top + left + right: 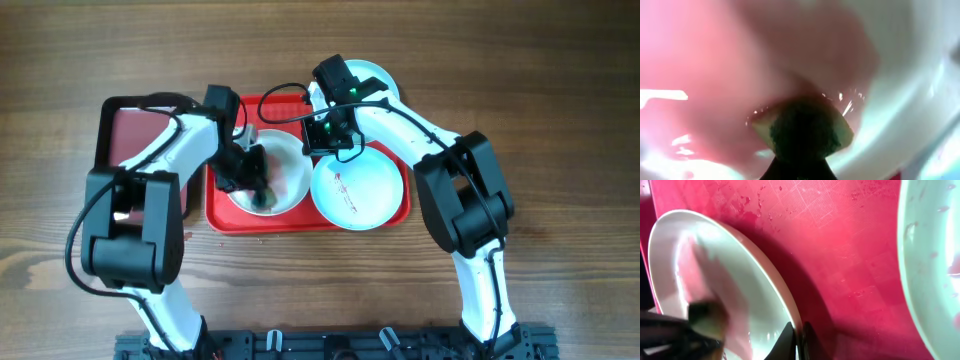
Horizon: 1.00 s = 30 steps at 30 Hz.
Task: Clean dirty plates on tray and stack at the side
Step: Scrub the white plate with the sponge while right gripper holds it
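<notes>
The red tray [300, 222] holds two plates. A white plate [290, 160] is tilted up on its left half. My right gripper [318, 140] is shut on its rim; in the right wrist view the fingers [797, 339] pinch the plate's edge [765, 280]. My left gripper [250, 178] is shut on a yellow-green sponge [266, 198] that presses on this plate's inside, which looks wet in the left wrist view [905, 75] around the sponge [805, 127]. A pale blue plate [360, 195] with a thin scribble stain lies flat on the right half. A third pale plate [378, 78] lies behind the tray.
A smaller black-rimmed maroon tray [125, 135] lies left of the red tray, under my left arm. The red tray's floor [840, 240] is wet with droplets. The pale blue plate's rim [925, 255] is close to the right of my right gripper.
</notes>
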Motion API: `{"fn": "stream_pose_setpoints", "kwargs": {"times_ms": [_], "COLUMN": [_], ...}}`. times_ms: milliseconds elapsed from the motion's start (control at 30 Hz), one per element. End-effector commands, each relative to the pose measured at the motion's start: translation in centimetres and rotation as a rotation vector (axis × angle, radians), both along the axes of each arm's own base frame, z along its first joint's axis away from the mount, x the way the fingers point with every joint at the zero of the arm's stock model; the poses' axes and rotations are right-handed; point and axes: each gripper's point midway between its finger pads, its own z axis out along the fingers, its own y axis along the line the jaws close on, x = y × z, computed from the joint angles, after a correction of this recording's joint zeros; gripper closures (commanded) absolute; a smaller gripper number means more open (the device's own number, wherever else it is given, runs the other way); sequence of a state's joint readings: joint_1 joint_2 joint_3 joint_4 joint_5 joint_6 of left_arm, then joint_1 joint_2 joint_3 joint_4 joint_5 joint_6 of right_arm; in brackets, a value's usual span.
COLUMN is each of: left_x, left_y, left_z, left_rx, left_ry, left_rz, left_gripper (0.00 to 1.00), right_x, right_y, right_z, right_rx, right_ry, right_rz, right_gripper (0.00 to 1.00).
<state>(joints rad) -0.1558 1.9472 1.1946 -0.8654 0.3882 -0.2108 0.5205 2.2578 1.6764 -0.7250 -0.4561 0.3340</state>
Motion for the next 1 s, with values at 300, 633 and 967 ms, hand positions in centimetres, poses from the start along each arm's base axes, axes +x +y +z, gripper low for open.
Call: {"fn": "stream_pose_setpoints", "kwargs": {"times_ms": [300, 633, 967], "left_x": [4.1, 5.1, 2.9], "left_y": [1.4, 3.8, 4.1], "left_z": [-3.6, -2.1, -2.3], "left_rx": [0.139, 0.273, 0.298], "left_ry": [-0.126, -0.173, -0.085], "left_rz": [0.174, 0.242, 0.241], "left_gripper": [0.96, 0.96, 0.96], "right_x": [0.1, -0.5, -1.1], "right_y": [1.0, 0.9, 0.6], "right_z": [0.4, -2.3, -3.1], "right_rx": [0.046, -0.041, -0.065], "right_ry": [0.01, 0.063, 0.102], "right_rz": [0.007, -0.078, -0.124], "right_gripper": [0.96, 0.95, 0.96]}}
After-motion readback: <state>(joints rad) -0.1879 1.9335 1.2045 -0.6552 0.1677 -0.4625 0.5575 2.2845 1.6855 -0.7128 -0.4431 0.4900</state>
